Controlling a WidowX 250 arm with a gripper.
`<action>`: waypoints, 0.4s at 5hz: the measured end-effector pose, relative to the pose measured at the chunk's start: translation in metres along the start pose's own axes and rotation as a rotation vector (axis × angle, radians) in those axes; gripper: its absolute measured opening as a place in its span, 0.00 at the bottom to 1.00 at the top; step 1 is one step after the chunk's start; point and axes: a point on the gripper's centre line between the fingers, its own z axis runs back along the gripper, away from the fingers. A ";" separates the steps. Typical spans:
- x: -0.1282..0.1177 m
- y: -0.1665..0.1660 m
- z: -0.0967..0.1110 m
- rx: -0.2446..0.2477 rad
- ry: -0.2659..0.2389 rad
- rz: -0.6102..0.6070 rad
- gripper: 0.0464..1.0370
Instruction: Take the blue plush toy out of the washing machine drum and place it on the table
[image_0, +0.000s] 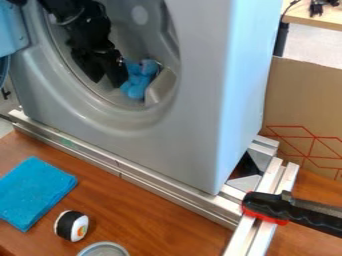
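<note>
Jaws slightly parted beside blue toy (138, 82), inside grey drum (142, 37), brown tabletop (150, 215), cardboard (304, 95) beyond, pale floor (314, 45)

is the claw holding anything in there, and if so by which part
Nothing, it seems: the claw hangs open inside the drum, with the blue toy beside it, not between its fingers.
</note>
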 end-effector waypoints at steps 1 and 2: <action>0.001 -0.003 -0.007 -0.044 0.000 -0.001 0.96; 0.006 -0.007 -0.009 -0.085 -0.015 0.001 0.95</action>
